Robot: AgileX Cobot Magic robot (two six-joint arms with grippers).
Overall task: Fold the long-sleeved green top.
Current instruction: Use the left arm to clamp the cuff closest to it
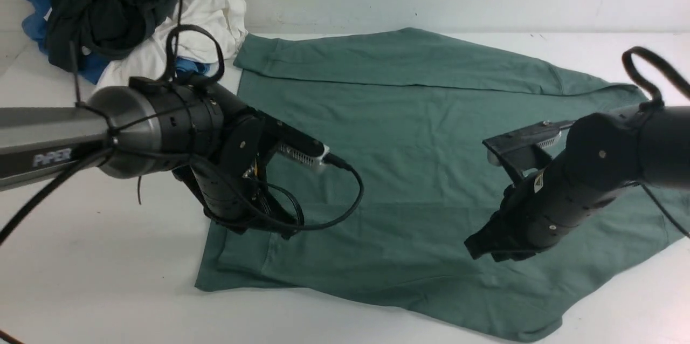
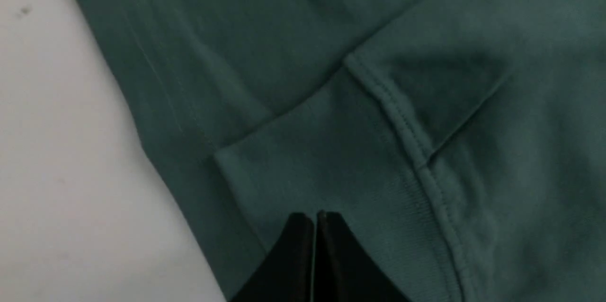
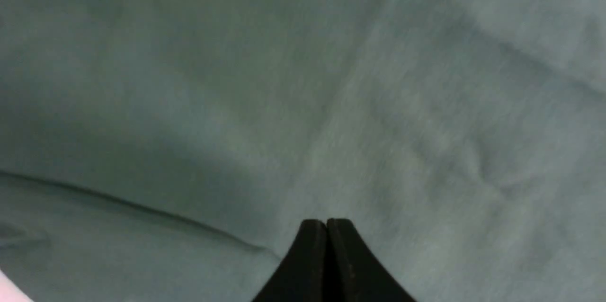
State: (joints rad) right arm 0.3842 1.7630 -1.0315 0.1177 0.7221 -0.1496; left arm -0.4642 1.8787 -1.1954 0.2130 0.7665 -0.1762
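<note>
Left jaws and right jaws clenched empty over the green long-sleeved top (image 1: 409,133).

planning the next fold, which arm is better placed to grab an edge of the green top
Left, probably: the left gripper hangs over a seamed edge of the green top next to the white table; the right gripper is over plain mid-cloth. Both are shut.

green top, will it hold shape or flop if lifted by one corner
Likely floppy: the green long-sleeved top lies flat with soft creases and folded layers. Its matte knit would probably drag on the table rather than slide freely.
</note>
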